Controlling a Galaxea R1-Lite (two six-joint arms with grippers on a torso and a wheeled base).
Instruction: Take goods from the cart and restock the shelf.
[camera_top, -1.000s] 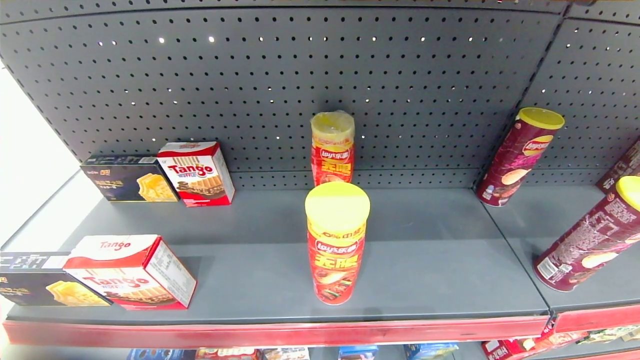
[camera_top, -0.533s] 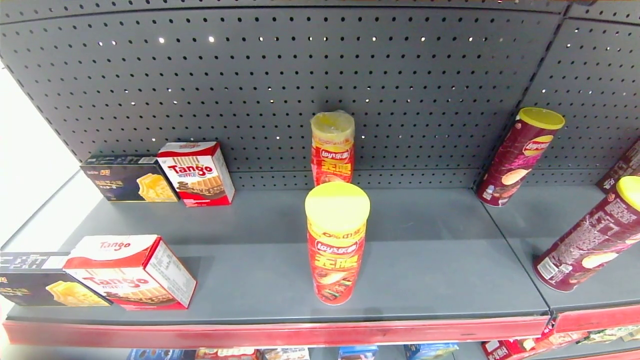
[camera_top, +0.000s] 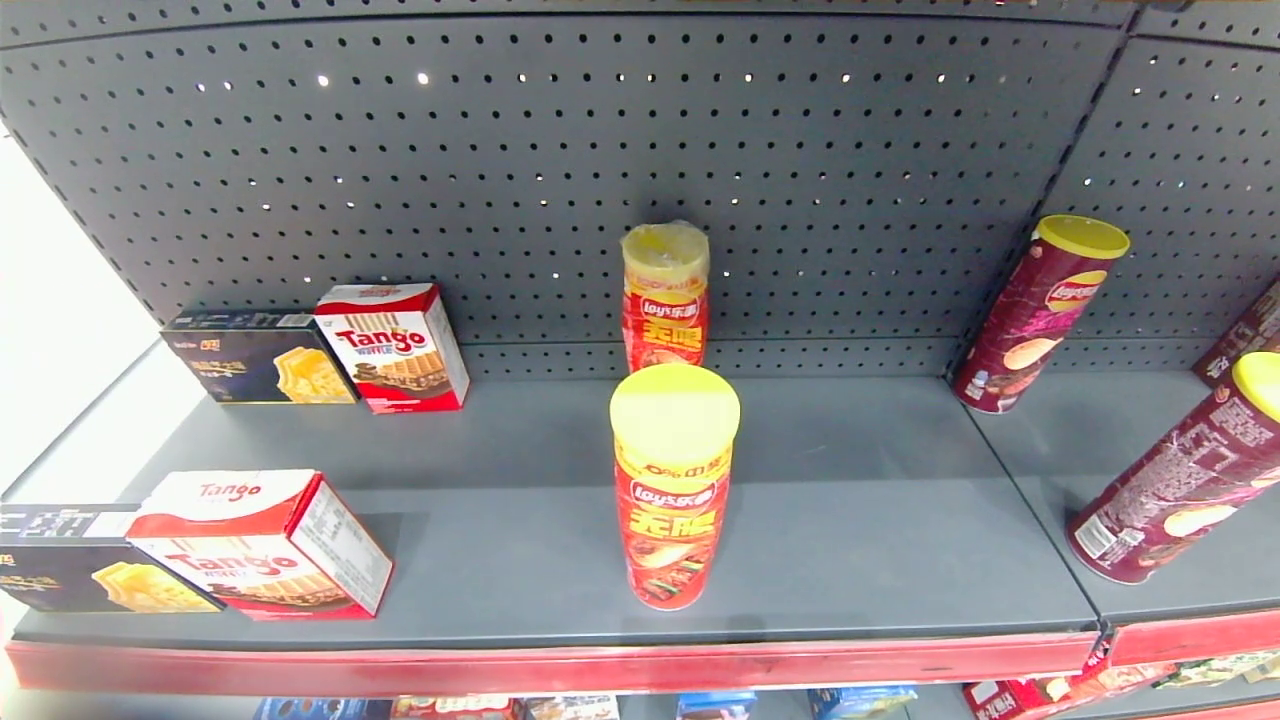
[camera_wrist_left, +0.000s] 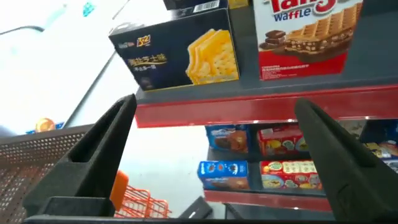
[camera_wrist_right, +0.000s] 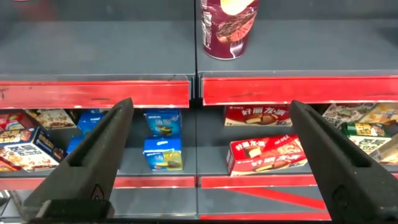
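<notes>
Dark grey metal shelf board (camera_top: 850, 520) with a red front edge strip (camera_top: 500, 668), backed by a dark grey perforated metal panel (camera_top: 500, 180).

Left gripper (camera_wrist_left: 216, 106): black fingers spread wide, nothing between them, hanging in front of the shelf edge at its left end. Beyond it, lower down, are a brown wire-mesh panel (camera_wrist_left: 31, 162) and an orange plastic basket (camera_wrist_left: 134, 199).

Right gripper (camera_wrist_right: 211, 107): black fingers likewise spread wide and empty, level with the red strip on the right bay.

Two maroon cylindrical chip cans with yellow lids occupy the right bay, the rear one (camera_top: 1035, 315) near the panel, the front one (camera_top: 1170, 490) near the edge.

Two red cylindrical chip cans with yellow lids stand upright mid-shelf, one (camera_top: 672, 490) near the front, one (camera_top: 665, 300) against the panel, apart.

At the left, a red-and-white cardboard wafer box (camera_top: 260, 545) sits just beside a black cardboard cracker box (camera_top: 70, 560) at the front; a second wafer box (camera_top: 395, 345) and black box (camera_top: 255, 358) sit at the rear.

Small blue packets (camera_wrist_right: 161, 152) and a red flat box (camera_wrist_right: 264, 152) lie on the lower tier.
</notes>
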